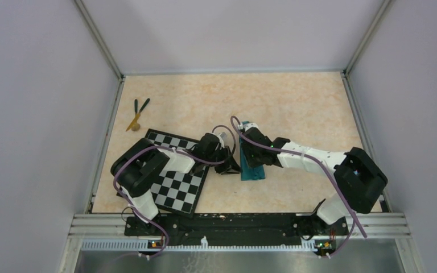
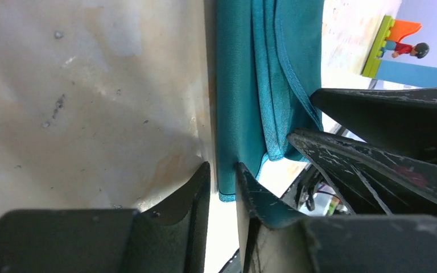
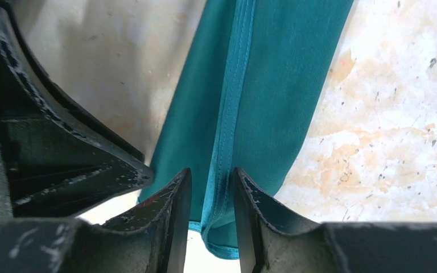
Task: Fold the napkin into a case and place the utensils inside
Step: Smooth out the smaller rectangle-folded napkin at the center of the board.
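The teal napkin (image 1: 254,170) lies near the table's middle, folded into a narrow strip that runs front to back. My left gripper (image 1: 229,166) comes at it from the left. In the left wrist view the left gripper (image 2: 223,179) is closing on the napkin (image 2: 236,85) at its hemmed near edge. My right gripper (image 1: 249,158) sits over the strip from the right. Its wrist view shows the right gripper (image 3: 211,182) part open around a stitched fold of the napkin (image 3: 262,85). The utensils (image 1: 138,112), two dark green sticks and a tan one, lie at the far left.
A black-and-white checkerboard mat (image 1: 176,183) lies front left, partly under the left arm. Green, blue and orange toy blocks with a small figure (image 2: 398,51) stand beyond the napkin. Grey walls close in the table on three sides.
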